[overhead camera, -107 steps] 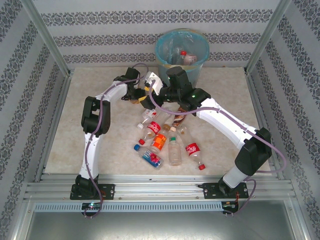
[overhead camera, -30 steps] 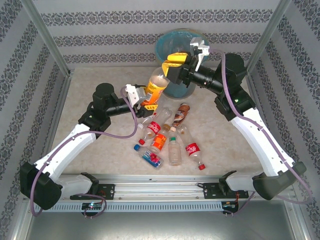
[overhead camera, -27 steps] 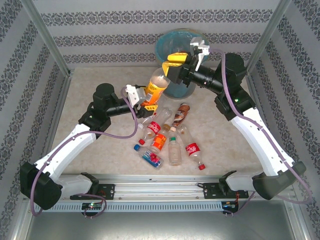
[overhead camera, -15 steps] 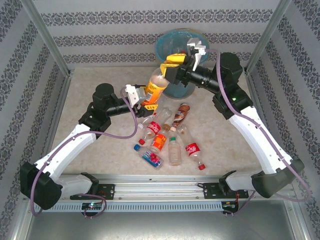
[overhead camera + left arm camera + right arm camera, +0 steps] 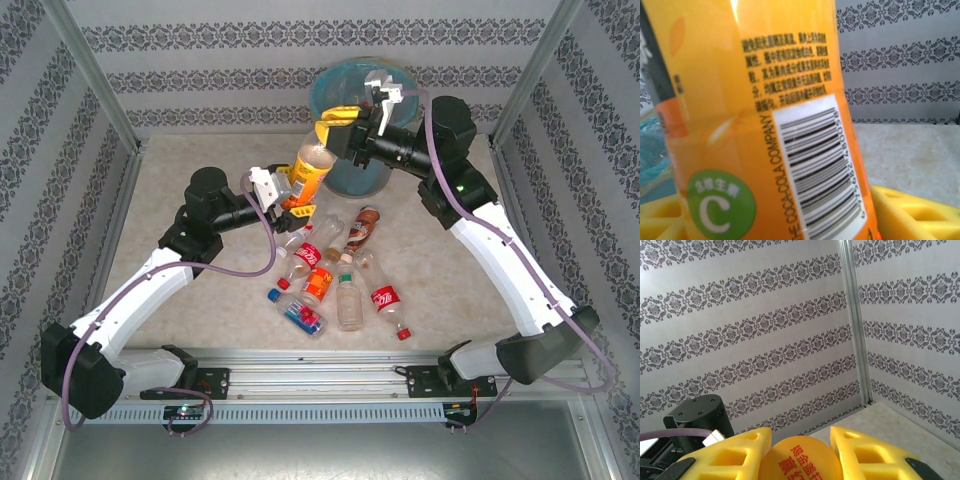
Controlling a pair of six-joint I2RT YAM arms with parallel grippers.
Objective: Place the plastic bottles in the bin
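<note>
From above, the beige table (image 5: 420, 300) sits boxed in by patterned walls, with the bin (image 5: 320, 88) at the far edge, its blue liner folded over the rim. The right arm's wrist crosses in front of the bin's mouth and hides much of it. A loose heap of plastic bottles (image 5: 335, 275) lies mid-table, touching one another, just short of the bin.

The left gripper (image 5: 293, 195) holds an orange-labelled bottle (image 5: 310, 172) off the table, tilted up toward the bin and just in front of it. The right gripper (image 5: 335, 120) grips the bottle's upper end.

The left wrist camera gives the close look: barcode and green "C" badge on the label, with yellow fingers (image 5: 910, 210) hugging both sides. The right wrist camera sees the bottle end-on. Its orange cap (image 5: 801, 460) sits between close-set yellow fingers (image 5: 865, 455), which pinch it. The left arm's black joint (image 5: 695, 415) stands behind.
</note>
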